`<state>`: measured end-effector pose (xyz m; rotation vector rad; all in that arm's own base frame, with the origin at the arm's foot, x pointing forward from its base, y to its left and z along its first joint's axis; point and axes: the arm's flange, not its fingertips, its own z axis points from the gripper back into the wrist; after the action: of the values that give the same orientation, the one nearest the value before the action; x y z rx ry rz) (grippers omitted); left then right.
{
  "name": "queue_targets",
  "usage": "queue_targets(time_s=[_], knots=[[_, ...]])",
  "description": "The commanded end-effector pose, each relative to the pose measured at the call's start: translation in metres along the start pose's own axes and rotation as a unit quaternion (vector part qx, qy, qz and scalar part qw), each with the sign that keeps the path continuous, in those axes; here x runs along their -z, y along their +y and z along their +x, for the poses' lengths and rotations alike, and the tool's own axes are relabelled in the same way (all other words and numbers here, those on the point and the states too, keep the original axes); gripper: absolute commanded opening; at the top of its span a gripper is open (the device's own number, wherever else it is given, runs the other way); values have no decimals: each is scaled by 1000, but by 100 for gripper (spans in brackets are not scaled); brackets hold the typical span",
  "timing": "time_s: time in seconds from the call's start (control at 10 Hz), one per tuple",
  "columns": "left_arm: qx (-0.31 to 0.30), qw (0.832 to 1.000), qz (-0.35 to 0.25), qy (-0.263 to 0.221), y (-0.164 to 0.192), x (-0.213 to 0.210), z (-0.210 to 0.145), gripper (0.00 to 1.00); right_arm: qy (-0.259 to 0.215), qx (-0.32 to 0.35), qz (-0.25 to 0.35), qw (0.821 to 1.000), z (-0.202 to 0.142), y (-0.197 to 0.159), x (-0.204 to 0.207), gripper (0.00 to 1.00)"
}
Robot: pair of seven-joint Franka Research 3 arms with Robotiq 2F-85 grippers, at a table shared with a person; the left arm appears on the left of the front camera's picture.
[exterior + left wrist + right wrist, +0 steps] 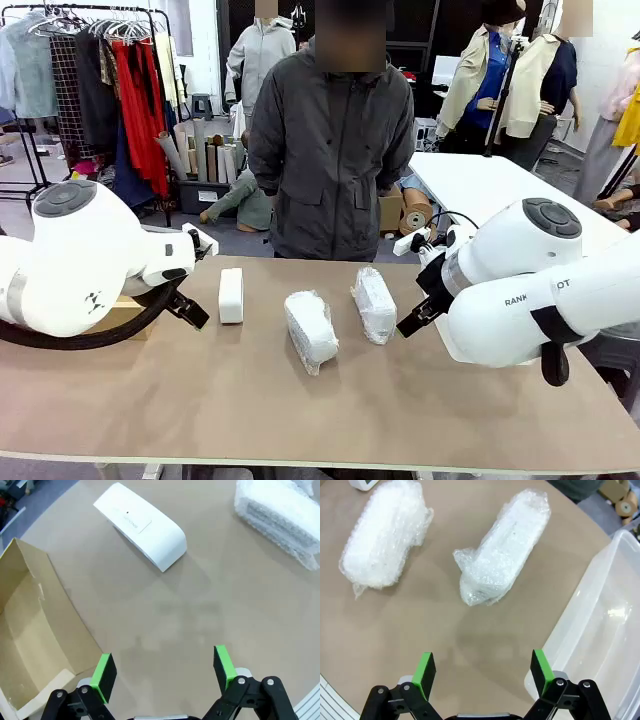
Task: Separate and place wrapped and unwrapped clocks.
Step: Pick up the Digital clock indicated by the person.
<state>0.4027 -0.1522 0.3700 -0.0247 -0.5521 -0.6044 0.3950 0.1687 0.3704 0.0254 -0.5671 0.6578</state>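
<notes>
Three white clocks lie in a row on the brown table. The bare, smooth clock (231, 295) (142, 526) is at the left. Two clocks bundled in crinkly clear plastic lie to its right: one in the middle (311, 329) (382, 540) and one further right (374, 303) (504, 548). My left gripper (164, 671) hangs open above bare table, short of the bare clock. Over the table near the wrapped pair my right gripper (482, 672) is open too, holding nothing. Both arms' white bodies flank the row in the front view.
An open cardboard box (30, 630) sits at the table's left side beside my left gripper. A clear plastic bin (600, 625) stands at the right beside my right gripper. A person in a dark jacket (330, 150) stands at the far edge.
</notes>
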Motion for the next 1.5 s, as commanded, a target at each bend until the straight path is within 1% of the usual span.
queue_targets(time_s=[0.0,1.4], knots=[[0,1000,0,0,0,0,0,100,0,0,0,1000,0,0,0,100],[0,1000,0,0,0,0,0,100,0,0,0,1000,0,0,0,100]])
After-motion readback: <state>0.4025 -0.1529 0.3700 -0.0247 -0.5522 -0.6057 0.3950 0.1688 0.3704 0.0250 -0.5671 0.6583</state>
